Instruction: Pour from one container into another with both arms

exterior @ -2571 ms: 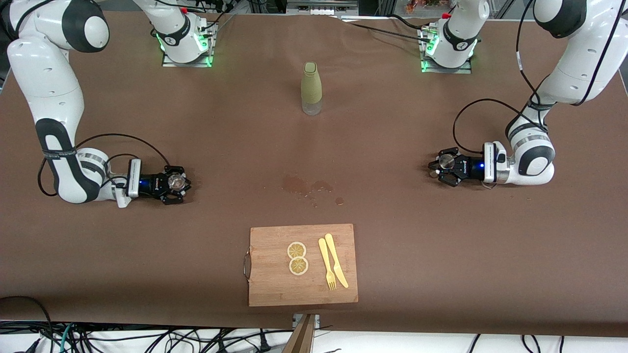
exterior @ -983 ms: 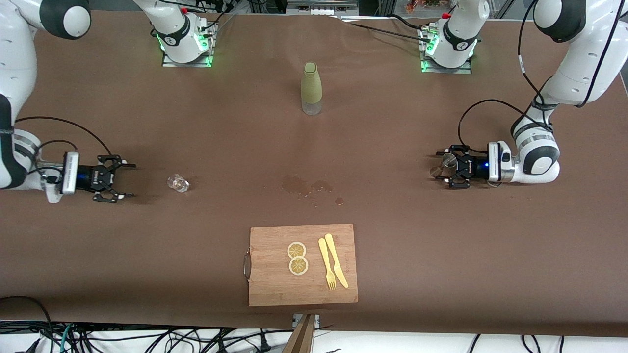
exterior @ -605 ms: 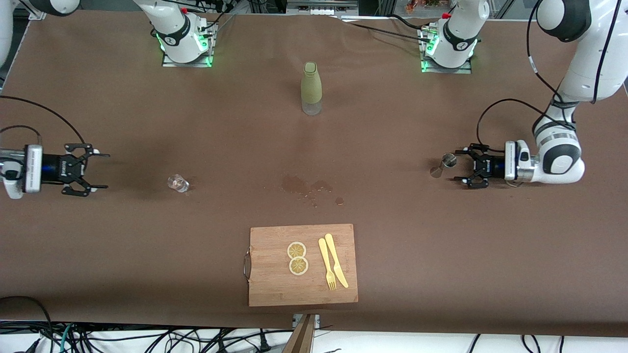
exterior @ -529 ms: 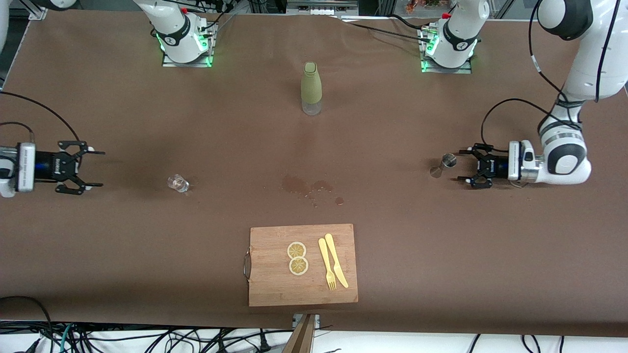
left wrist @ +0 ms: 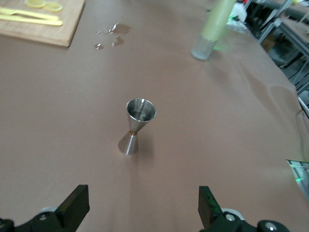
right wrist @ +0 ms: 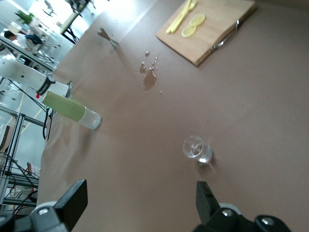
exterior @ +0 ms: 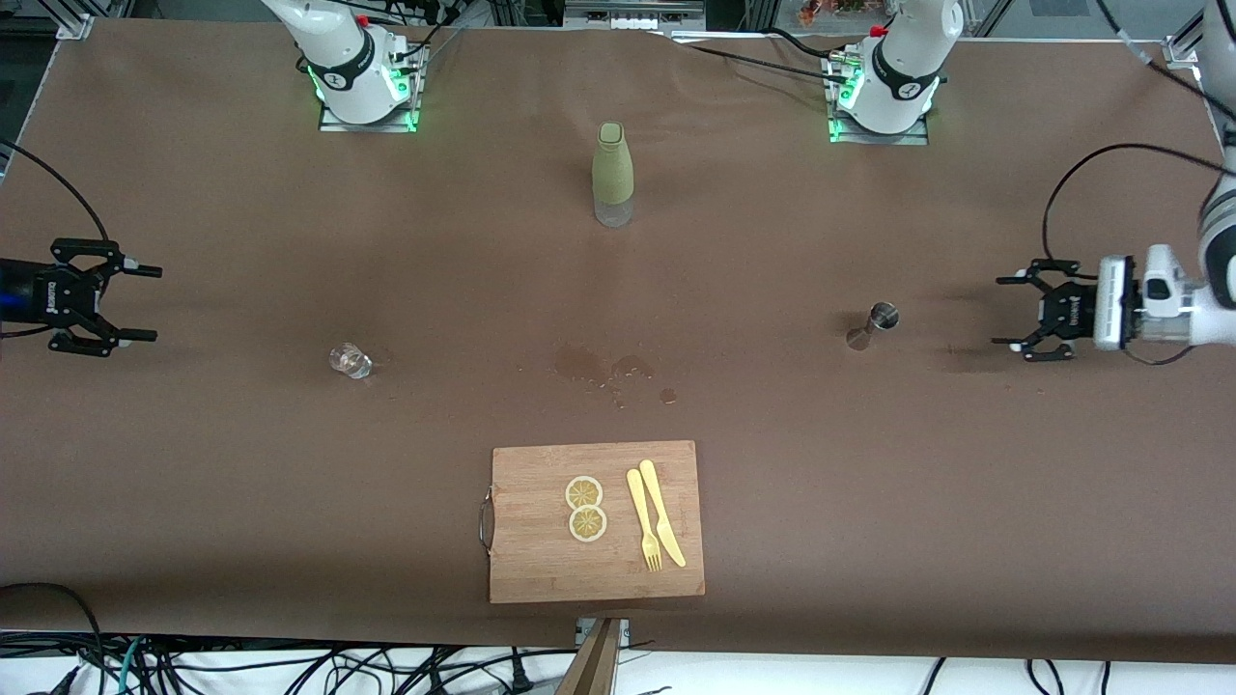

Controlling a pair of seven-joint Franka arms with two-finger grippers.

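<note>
The glass [exterior: 351,360] stands toward the right arm's end of the table [exterior: 869,483], the jigger [exterior: 872,324] toward the left arm's end. Between them lies a spill [exterior: 608,372], with the bottle [exterior: 613,174] farther from the front camera and the cutting board [exterior: 541,569] nearer.

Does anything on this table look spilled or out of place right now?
Yes. A wet patch with scattered droplets darkens the brown table between the green bottle and the cutting board, so liquid looks spilled. The shot glass and metal jigger stand upright.

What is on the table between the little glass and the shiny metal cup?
Between the little glass and the shiny metal cup, the front view shows only wet spill marks on the brown table cover.
</note>
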